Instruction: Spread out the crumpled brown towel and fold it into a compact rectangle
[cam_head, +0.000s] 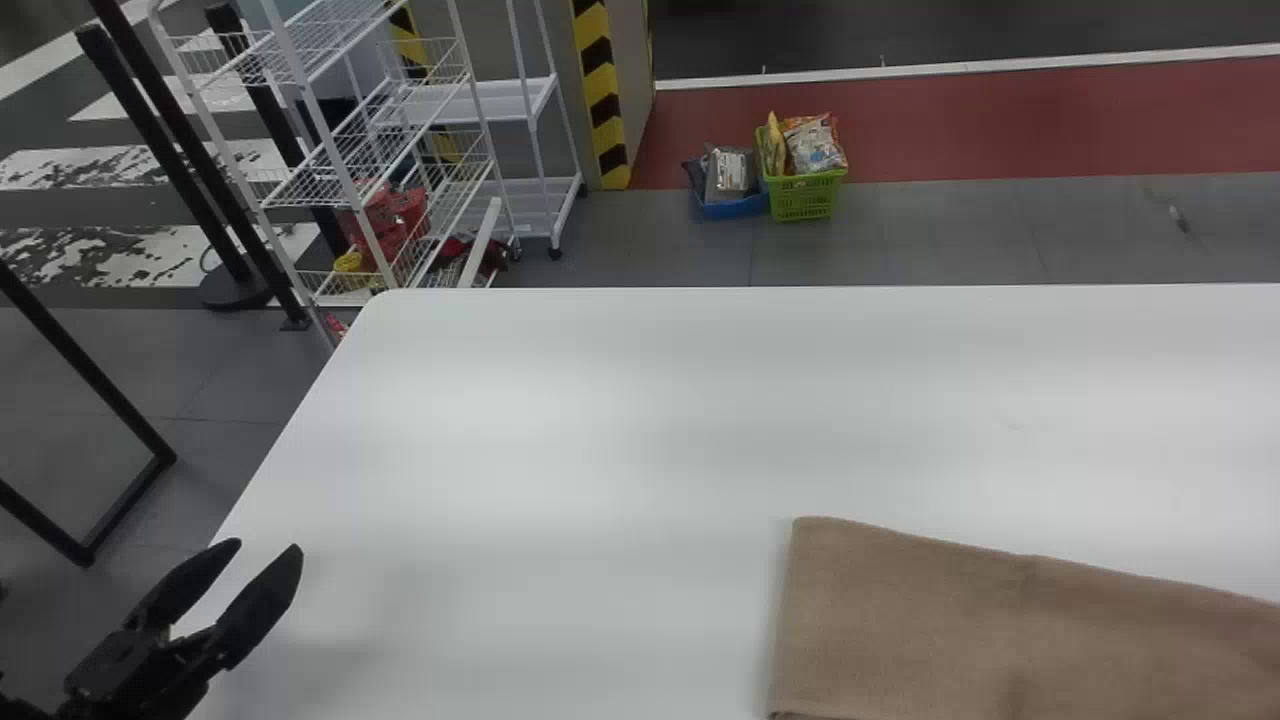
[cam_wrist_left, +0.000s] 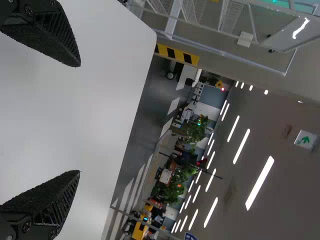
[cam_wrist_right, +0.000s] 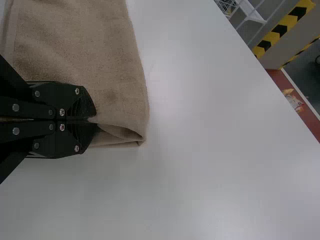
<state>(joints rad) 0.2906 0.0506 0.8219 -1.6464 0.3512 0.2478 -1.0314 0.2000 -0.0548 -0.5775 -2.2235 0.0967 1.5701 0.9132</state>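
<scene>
- Brown towel — layered, mostly flat — on the worktop.
- Right tool: clamped on the towel's edge (near a corner).
- Left tool: fingers apart, near the worktop's left edge.

This seems to be a large indoor workspace, such as a robotics laboratory or a test hall; I cannot tell which. Ahead of the left gripper, past the white table, stand wire shelves. Farther ahead and to its right are a yellow-black striped column and a red floor strip. Far beyond it are potted plants and long ceiling lights.
</scene>
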